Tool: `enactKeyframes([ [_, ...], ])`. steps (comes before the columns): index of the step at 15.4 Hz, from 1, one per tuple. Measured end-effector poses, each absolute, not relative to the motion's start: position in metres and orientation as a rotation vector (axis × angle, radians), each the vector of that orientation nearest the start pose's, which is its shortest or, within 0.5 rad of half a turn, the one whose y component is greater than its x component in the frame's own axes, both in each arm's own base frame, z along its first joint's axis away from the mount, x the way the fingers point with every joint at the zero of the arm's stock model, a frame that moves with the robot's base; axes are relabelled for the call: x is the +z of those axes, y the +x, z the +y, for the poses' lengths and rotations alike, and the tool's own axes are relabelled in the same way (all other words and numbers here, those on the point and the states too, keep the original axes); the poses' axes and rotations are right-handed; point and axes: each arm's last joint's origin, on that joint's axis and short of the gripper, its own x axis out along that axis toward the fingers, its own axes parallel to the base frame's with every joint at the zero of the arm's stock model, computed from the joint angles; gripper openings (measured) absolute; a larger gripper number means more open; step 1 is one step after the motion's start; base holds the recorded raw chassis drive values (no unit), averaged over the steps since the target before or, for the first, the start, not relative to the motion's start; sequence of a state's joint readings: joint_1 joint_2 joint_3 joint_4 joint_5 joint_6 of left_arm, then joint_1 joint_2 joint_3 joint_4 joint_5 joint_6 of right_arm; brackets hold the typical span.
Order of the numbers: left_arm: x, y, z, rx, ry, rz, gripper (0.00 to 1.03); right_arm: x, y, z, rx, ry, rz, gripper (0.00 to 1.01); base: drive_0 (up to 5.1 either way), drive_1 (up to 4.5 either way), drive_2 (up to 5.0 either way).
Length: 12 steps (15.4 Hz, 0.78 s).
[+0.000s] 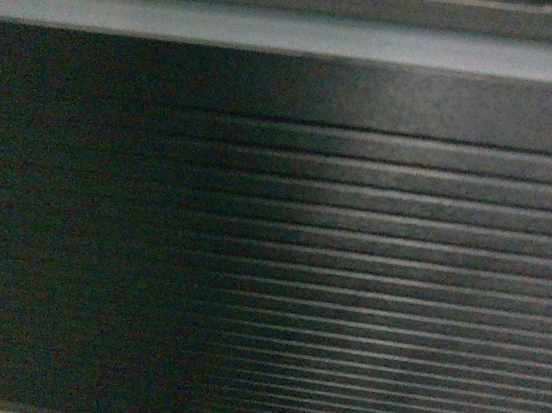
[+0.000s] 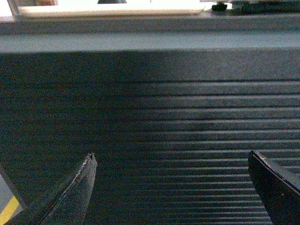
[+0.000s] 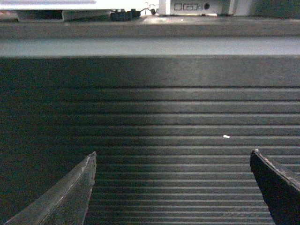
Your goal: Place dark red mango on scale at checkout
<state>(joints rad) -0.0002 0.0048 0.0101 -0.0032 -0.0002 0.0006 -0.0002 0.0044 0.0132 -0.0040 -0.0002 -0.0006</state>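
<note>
Both tools gape empty before checkout's black ribbed front.

The checkout stands right before the robot, its ribbed front filling the head view and its top edge running along the upper part of all three views. The left gripper hangs before that front below the top edge, one finger at the lower left and the other at the lower right with a wide gap between them, and the right gripper hangs before the front in the same way. On the top, behind its front edge, a box-shaped device sits toward the right in the right wrist view, with a flat thing to its left.
</note>
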Motion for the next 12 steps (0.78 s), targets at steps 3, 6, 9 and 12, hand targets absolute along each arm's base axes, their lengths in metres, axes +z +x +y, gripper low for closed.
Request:
enactKeyframes([
  [3, 0.1662, 0.0974, 0.0000, 0.000, 0.001, -0.002, 0.98, 0.1673, 0.0972, 0.0000, 0.001, 0.000, -0.005, 0.98, 0.0, 0.00, 0.0],
  [6, 0.1663, 0.0974, 0.0000, 0.000, 0.001, -0.002, 0.98, 0.1673, 0.0972, 0.0000, 0.000, 0.000, -0.005, 0.98, 0.0, 0.00, 0.0],
  [9, 0.1660, 0.0974, 0.0000, 0.001, 0.000, 0.000, 0.98, 0.1670, 0.0972, 0.0000, 0.000, 0.000, -0.002, 0.98, 0.0, 0.00, 0.0],
  [12, 0.1660, 0.0974, 0.0000, 0.000, 0.001, 0.001, 0.98, 0.1670, 0.0972, 0.0000, 0.000, -0.001, -0.002, 0.98, 0.0, 0.00, 0.0],
])
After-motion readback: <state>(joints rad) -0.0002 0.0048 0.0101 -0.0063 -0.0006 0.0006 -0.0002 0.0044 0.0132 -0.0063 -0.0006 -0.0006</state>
